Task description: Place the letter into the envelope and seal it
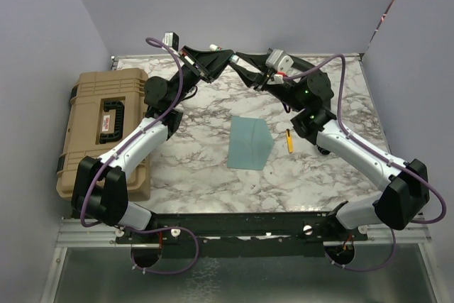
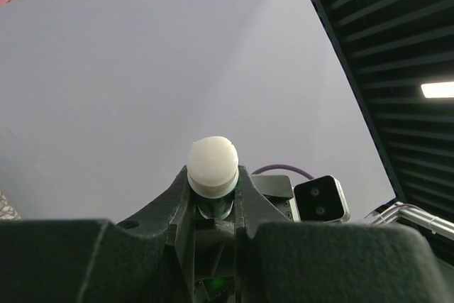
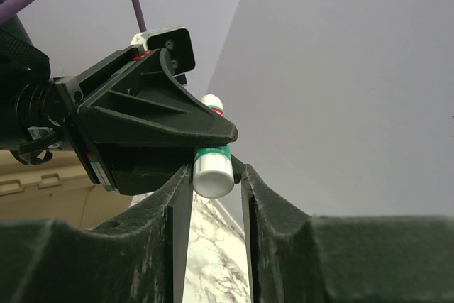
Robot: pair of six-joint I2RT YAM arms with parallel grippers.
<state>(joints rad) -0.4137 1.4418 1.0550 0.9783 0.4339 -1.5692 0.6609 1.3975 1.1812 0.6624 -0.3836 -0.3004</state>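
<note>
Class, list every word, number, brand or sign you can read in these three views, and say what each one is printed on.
No text can be read in any view.
Red-and-white label on the tan case: too small to read.
Green band on the glue stick: too blurred to read.
Envelope: no print visible.

Marble table (image 1: 213, 175): teal envelope (image 1: 250, 143) flat mid-table; small orange stick (image 1: 289, 140) just right.
</note>
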